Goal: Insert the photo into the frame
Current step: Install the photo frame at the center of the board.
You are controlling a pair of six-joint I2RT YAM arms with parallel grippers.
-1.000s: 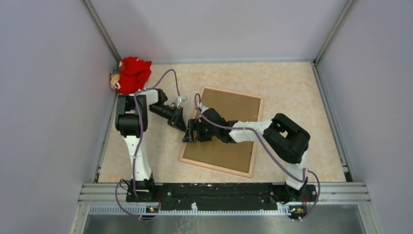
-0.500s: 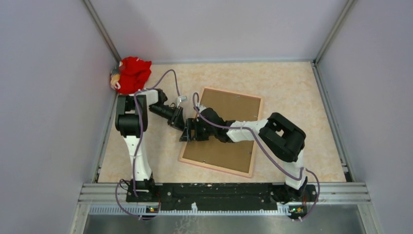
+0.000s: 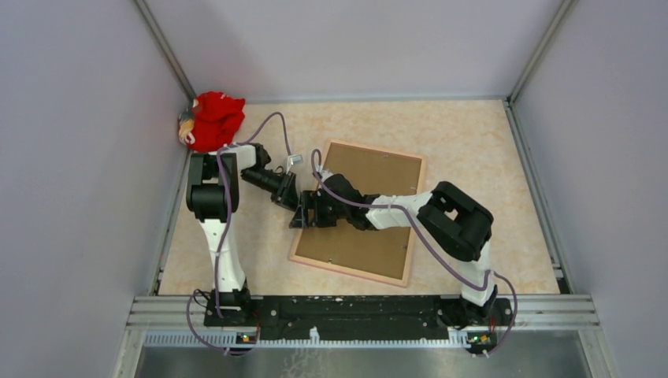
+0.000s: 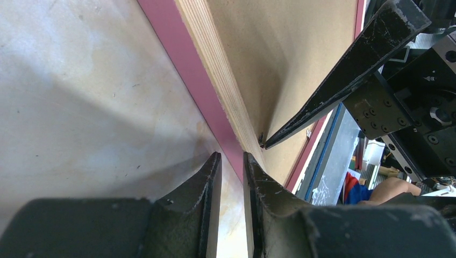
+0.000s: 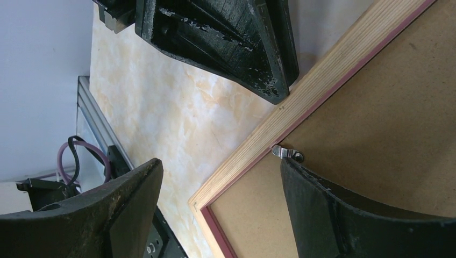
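Note:
The frame (image 3: pixel 347 272) lies back up on the table, its pale wood rim around a brown backing board (image 3: pixel 370 244). The photo is out of view. My left gripper (image 3: pixel 293 203) is shut and empty, its tips (image 4: pixel 231 161) low at the frame's left rim (image 4: pixel 209 59). My right gripper (image 3: pixel 303 213) is open and straddles that rim (image 5: pixel 301 102): one finger (image 5: pixel 344 215) is over the backing board (image 5: pixel 376 118) beside a small metal clip (image 5: pixel 287 153), the other (image 5: pixel 118 204) is over the table. The left gripper's fingers (image 5: pixel 231 43) touch the rim's outer side.
A red cloth toy (image 3: pixel 214 118) lies in the far left corner. Grey walls enclose the table on three sides. A metal rail (image 3: pixel 362 307) runs along the near edge by the arm bases.
My right gripper has shifted a little to the left, further across the frame's left rim. The left arm and the frame have not moved.

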